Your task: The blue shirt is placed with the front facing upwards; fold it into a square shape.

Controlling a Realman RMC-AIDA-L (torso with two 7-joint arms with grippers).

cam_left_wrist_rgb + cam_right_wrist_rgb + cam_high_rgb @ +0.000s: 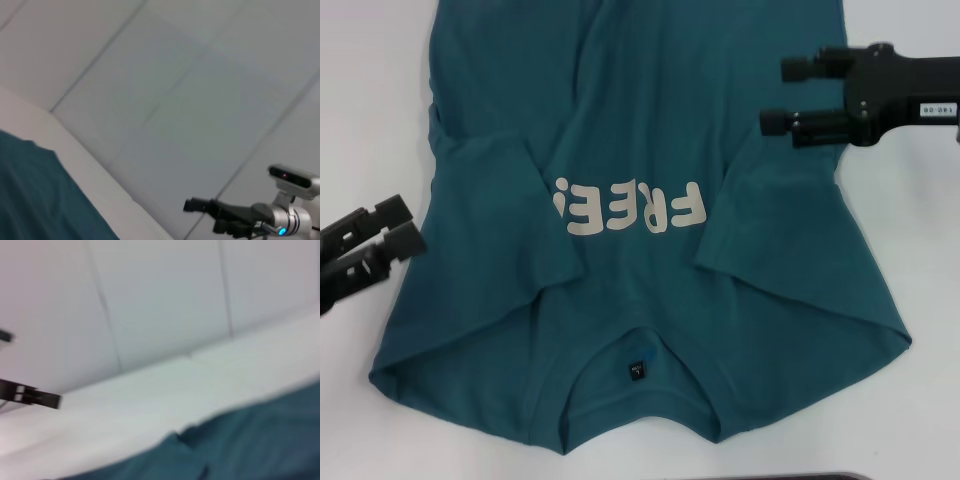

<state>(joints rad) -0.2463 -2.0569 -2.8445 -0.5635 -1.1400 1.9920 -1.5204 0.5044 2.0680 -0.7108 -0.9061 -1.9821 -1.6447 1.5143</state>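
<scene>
The blue shirt (pixel 640 250), limp and light, lies spread on the white tabletop (pixel 910 230) with sleeves folded in, likely best pinched at its edges by the left gripper (pixel 395 228) and right gripper (pixel 782 96), both with jaws spread and empty.

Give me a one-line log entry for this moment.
shirt: flat, print up, both sleeves folded inward | left gripper: open, beside shirt's left edge | right gripper: open, over shirt's right side | holding: nothing

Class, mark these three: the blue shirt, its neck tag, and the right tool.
blue shirt (pixel 640 130), head view, on the plain chest fabric.
neck tag (pixel 637 367), head view, on the black label inside the collar.
right tool (pixel 788 96), head view, midway between its fingertips.
</scene>
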